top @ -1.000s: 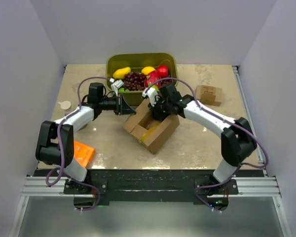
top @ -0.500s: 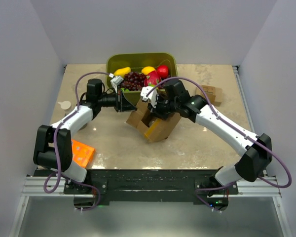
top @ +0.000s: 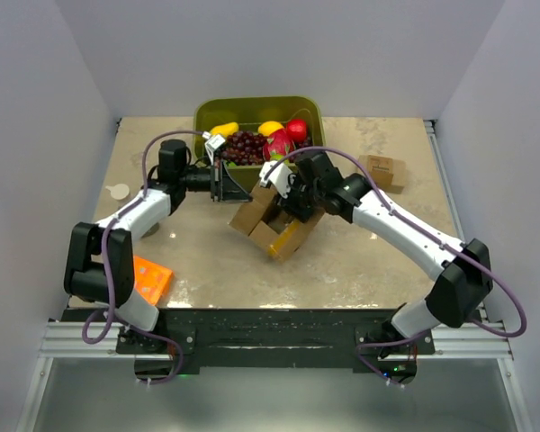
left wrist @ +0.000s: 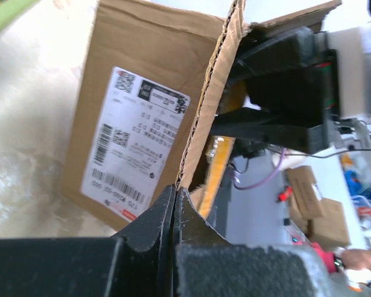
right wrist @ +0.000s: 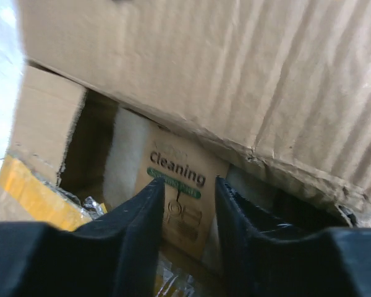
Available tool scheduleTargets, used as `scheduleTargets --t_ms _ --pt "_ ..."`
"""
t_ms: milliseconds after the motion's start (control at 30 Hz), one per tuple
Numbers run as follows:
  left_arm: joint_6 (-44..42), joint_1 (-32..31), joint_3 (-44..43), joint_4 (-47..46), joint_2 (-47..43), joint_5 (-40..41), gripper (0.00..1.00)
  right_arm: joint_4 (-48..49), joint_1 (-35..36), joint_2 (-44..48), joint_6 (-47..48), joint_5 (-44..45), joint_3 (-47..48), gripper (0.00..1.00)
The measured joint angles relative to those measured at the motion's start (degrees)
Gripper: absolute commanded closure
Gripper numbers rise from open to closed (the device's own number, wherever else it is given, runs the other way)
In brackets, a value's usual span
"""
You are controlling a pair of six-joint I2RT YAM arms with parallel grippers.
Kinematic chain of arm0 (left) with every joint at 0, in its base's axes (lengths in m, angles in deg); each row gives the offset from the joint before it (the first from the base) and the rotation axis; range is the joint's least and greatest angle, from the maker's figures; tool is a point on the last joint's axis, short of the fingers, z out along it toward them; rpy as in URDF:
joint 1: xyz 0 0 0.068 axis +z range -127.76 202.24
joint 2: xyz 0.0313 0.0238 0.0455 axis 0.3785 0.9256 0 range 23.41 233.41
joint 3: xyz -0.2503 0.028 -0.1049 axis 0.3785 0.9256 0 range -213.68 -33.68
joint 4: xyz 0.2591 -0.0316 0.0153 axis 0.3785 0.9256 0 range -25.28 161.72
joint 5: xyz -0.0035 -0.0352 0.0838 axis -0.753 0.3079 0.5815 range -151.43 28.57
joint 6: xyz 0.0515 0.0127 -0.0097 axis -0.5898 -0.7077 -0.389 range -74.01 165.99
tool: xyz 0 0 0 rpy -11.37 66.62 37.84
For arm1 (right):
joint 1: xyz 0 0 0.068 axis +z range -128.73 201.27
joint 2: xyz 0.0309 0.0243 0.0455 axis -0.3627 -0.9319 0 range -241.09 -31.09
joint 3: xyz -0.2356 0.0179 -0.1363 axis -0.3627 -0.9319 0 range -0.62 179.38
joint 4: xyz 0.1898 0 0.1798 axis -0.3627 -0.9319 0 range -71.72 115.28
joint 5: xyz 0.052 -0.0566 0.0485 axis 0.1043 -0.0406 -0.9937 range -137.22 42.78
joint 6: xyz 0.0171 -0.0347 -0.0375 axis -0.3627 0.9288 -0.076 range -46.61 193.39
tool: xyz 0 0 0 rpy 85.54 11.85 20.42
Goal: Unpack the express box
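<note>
Cardboard flap (left wrist: 209, 105) of the express box (left wrist: 142, 80) is clamped in the left gripper (left wrist: 175, 198), likely keeping it open while the right gripper (right wrist: 188, 185), jaws apart, hovers over the cleaning pack (right wrist: 173, 164) inside.

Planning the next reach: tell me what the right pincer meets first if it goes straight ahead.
The right pincer would likely meet the pack printed "Cleaning" inside the express box first; depth is unclear.

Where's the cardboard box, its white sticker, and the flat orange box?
express box (top: 291, 238): top view, its near side wall.
white label (left wrist: 135, 143): left wrist view, label's middle.
orange box (top: 152, 278): top view, its top face.
</note>
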Motion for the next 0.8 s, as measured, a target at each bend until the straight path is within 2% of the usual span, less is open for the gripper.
scheduleTargets --t_ms 67,233,400,667,800 --pt "1.44 0.00 0.55 -0.37 0.55 -0.90 1.00 0.63 -0.11 -0.35 0.33 1.03 -1.60 0.46" --pt "0.83 0.13 0.68 4.44 3.02 -1.62 1.00 2.40 -2.32 -5.16 0.35 0.20 -2.91 0.41" --pt "-0.04 0.74 0.94 10.12 6.60 -1.03 1.00 1.92 -7.50 -15.17 0.39 -2.91 2.43 0.29" --pt "-4.09 1.44 -1.03 14.67 10.95 -1.29 1.00 -0.15 -9.18 -20.55 4.87 -8.46 8.28 0.26" --pt "-6.75 1.46 -3.13 18.08 12.44 -0.74 1.00 -4.31 -10.54 -26.16 8.41 -13.03 14.97 0.25"
